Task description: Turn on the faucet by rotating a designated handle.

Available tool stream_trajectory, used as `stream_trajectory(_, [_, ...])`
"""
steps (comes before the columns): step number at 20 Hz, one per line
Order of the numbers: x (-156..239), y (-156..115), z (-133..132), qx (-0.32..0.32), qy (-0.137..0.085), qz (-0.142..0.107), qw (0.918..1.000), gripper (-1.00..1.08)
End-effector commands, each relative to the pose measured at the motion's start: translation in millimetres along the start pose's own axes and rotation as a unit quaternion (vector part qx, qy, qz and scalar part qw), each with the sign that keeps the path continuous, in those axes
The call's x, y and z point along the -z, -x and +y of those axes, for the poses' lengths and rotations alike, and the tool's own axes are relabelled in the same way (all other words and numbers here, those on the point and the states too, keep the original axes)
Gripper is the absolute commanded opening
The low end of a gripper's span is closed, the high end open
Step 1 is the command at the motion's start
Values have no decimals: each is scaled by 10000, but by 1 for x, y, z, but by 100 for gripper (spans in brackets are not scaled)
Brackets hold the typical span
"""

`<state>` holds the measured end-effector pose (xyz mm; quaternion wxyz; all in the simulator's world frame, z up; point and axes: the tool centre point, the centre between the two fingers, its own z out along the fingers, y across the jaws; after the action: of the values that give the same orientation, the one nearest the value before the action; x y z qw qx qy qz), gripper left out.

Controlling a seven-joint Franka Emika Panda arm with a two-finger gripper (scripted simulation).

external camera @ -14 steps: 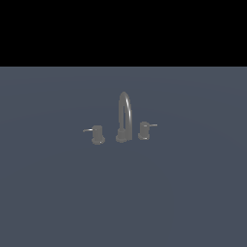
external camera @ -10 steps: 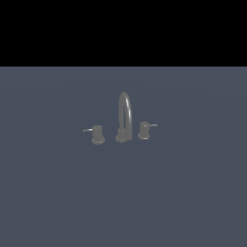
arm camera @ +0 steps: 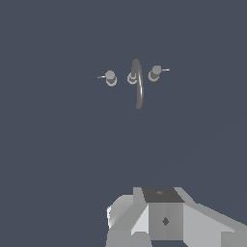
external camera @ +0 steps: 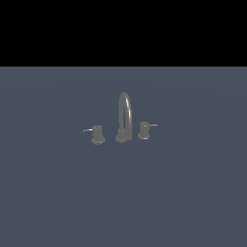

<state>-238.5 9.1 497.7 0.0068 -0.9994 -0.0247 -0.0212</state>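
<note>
Exterior view: faucet (external camera: 124, 118) and handle (external camera: 144, 130) unmarked; pincer (arm camera: 144, 226) state cannot be told.

Flat blue-grey floor (external camera: 58, 193) — only the faucet (external camera: 124, 118) on it.

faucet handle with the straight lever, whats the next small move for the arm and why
Probably bring the gripper closer to the handle, the knob on the exterior view's right whose lever sticks out straight. The wrist view shows the faucet far off and small, with bare surface between it and the gripper body, and the arm does not appear in the exterior view at all. Nothing touches the lever, so approach comes before any turning.
</note>
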Motion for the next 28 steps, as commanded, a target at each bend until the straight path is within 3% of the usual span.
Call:
stream_trajectory(1, [0,-1,0,-15,0,0,10000,-100])
stream_trajectory(9, [-6,-20,4,-308,13,-8,9995,-100])
stream_trajectory(17, [-24,-64,13,-990,43,-25,9951,-100])
stream_trajectory(22, [-45,-102,23,-1601,69,-37,9871,-100])
stream_trajectory(28, [-79,-148,37,-2348,99,-50,9720,-100])
